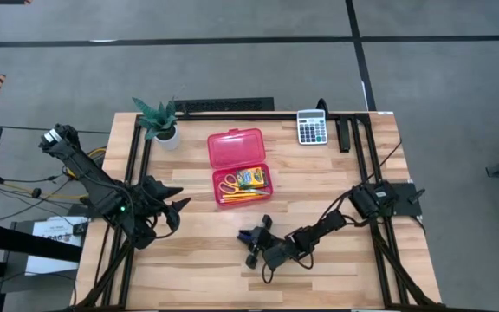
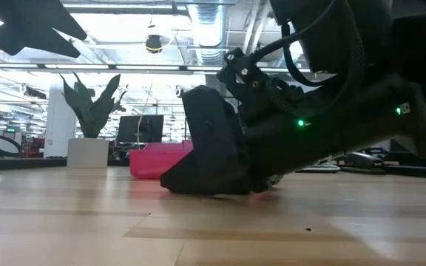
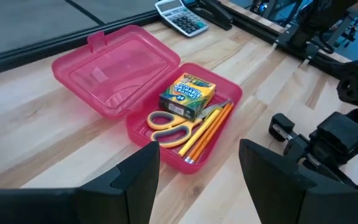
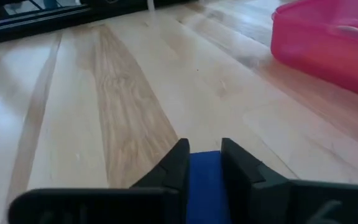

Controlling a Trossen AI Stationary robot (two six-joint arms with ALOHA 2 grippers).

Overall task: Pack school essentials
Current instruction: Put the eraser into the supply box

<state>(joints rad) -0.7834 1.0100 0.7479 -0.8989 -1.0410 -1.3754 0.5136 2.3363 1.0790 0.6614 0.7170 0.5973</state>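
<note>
The pink pencil box (image 1: pixel 236 165) lies open mid-table, its lid (image 3: pixel 114 65) folded back flat. Its tray (image 3: pixel 225 134) holds the yellow-handled scissors (image 3: pixel 169 127), the green-and-yellow crayon box (image 3: pixel 188 93) and the orange pencils (image 3: pixel 207 130). My right gripper (image 1: pixel 248 241) is low over the table, near of the box, shut on the small blue eraser (image 4: pixel 204 180). My left gripper (image 1: pixel 173 204) hovers open to the left of the box, its fingers (image 3: pixel 138 180) apart and aimed at the tray. My right gripper pinches the blue eraser (image 4: pixel 204 171) between its two fingers (image 4: pixel 178 165), one on each side face. The fingers run nearly level, coming from the table's right and pointing left. In the low view the gripper (image 2: pixel 205 177) sits right at the tabletop; whether the eraser touches the wood, I cannot tell.
A grey calculator (image 1: pixel 312 127) sits at the far edge and a small potted plant (image 1: pixel 159 121) at the far left corner. Black frame rails (image 1: pixel 353 139) run along the table's sides. Bare wood (image 4: pixel 123 112) spreads between my right gripper and the box.
</note>
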